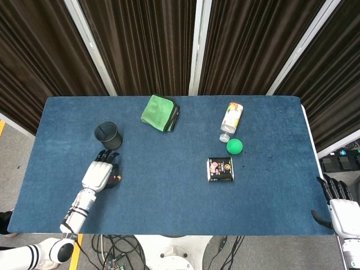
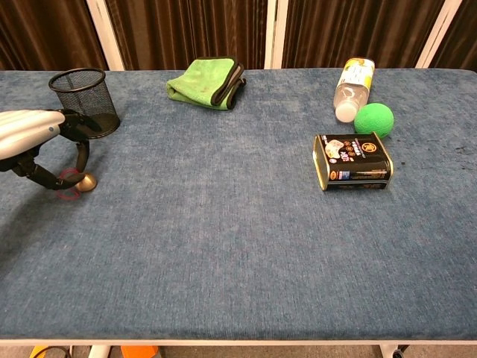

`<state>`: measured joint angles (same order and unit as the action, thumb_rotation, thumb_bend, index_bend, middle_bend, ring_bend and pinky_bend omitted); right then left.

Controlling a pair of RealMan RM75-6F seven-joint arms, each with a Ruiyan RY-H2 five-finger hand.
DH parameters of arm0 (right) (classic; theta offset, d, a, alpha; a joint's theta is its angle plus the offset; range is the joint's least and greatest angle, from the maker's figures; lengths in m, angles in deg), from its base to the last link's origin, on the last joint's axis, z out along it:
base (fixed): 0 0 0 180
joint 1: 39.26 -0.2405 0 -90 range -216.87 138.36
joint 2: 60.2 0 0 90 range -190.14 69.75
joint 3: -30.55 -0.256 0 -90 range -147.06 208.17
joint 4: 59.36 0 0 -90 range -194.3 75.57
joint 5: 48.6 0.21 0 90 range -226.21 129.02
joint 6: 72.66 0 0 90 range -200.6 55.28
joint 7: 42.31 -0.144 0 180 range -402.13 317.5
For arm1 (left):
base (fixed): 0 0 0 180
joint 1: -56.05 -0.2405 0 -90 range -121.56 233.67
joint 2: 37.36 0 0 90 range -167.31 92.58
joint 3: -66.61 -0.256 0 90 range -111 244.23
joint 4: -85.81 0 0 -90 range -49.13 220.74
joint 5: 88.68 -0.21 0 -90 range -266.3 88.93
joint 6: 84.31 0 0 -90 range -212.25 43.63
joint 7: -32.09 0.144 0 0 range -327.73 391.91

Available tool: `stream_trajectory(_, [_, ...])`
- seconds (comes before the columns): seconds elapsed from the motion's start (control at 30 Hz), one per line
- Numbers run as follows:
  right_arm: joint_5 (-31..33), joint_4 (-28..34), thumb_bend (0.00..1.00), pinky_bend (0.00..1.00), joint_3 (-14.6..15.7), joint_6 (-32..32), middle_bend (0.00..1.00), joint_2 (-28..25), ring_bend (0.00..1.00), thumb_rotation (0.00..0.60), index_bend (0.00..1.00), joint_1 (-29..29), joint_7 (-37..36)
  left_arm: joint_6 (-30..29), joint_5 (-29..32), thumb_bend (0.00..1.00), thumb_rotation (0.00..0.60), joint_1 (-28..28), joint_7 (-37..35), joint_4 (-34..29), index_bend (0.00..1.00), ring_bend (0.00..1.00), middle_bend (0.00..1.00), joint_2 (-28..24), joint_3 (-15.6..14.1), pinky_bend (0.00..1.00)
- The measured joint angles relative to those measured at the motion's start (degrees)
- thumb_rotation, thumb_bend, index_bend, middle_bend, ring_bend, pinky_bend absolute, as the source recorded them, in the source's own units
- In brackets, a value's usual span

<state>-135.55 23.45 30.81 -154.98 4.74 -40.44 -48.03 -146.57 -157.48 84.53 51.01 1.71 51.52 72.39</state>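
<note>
My left hand (image 1: 100,174) lies low over the left side of the blue table (image 1: 169,169), just in front of the black mesh cup (image 1: 108,135). Thumb and a finger pinch a small brass-coloured piece with a pink ring (image 2: 83,181), which sits down at the cloth. In the chest view the left hand (image 2: 37,134) comes in from the left edge, with the mesh cup (image 2: 84,101) right behind it. My right hand (image 1: 338,207) hangs beyond the table's front right corner, fingers apart, holding nothing.
A folded green cloth (image 1: 160,112) lies at the back middle. To the right are a lying plastic bottle (image 1: 231,120), a green ball (image 1: 234,147) and a dark printed tin (image 1: 220,169) on its side. Dark curtains hang behind the table.
</note>
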Motion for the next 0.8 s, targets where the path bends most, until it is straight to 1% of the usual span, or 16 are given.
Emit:
stream_trajectory(0.03, [0.0,0.0,0.18,0.00,0.0,0.0,0.00,0.0,0.00,0.600,0.00,0.0,0.0,0.1,0.1,0.41,0.600,0.0,-0.1,-0.1,0.60,0.00,0.09,-0.1,0.0,0.04])
stream_trajectory(0.13, [0.0,0.0,0.18,0.00,0.0,-0.1,0.00,0.0,0.00,0.600,0.00,0.0,0.0,0.4,-0.1,0.38,0.600,0.1,-0.4,-0.2,0.51,0.00,0.07,-0.5,-0.1,0.04])
stream_trajectory(0.27, [0.1,0.0,0.18,0.00,0.0,-0.1,0.00,-0.1,0.00,0.600,0.00,0.0,0.0,0.6,-0.4,0.37,0.600,0.1,-0.8,-0.2,0.48,0.00,0.07,-0.8,-0.4,0.04])
stream_trajectory(0.47, [0.0,0.1,0.18,0.00,-0.1,-0.1,0.00,-0.1,0.00,0.600,0.00,0.0,0.1,0.7,-0.8,0.36,0.600,0.1,-1.5,-0.5,0.38,0.00,0.06,-1.4,-0.6,0.04])
stream_trajectory(0.53, [0.0,0.2,0.18,0.00,-0.1,-0.3,0.00,-0.2,0.00,0.600,0.00,0.1,0.0,0.4,-1.0,0.33,0.600,0.0,-1.7,-1.1,0.30,0.00,0.05,-1.9,-0.6,0.04])
stream_trajectory(0.57, [0.0,0.2,0.18,0.00,-0.1,-0.4,0.00,-0.2,0.00,0.600,0.00,0.1,0.0,0.1,-1.3,0.32,0.600,-0.2,-2.0,-1.9,0.27,0.00,0.05,-2.4,-0.6,0.04])
stream_trajectory(0.63, [0.0,0.3,0.18,0.00,-0.1,-0.7,0.00,-0.4,0.00,0.600,0.00,0.3,-0.1,-1.0,-1.9,0.27,0.600,-0.8,-2.4,-3.6,0.21,0.00,0.05,-3.6,-0.7,0.04])
stream_trajectory(0.67, [-0.1,0.3,0.18,0.00,-0.1,-0.9,0.00,-0.5,0.00,0.600,0.00,0.4,-0.1,-2.4,-2.6,0.27,0.600,-1.4,-2.6,-5.0,0.20,0.00,0.05,-4.5,-0.8,0.04])
stream_trajectory(0.73, [-0.3,0.3,0.18,0.00,0.0,-1.5,0.00,-0.6,0.00,0.600,0.00,0.7,-0.3,-5.3,-4.3,0.24,0.600,-2.7,-3.1,-6.8,0.16,0.00,0.05,-6.2,-1.2,0.04])
stream_trajectory(0.8, [-0.7,0.2,0.18,0.00,0.2,-2.1,0.00,-0.7,0.00,0.600,0.00,1.0,-0.4,-9.9,-6.8,0.21,0.600,-4.8,-3.7,-8.2,0.14,0.00,0.05,-8.1,-1.9,0.04])
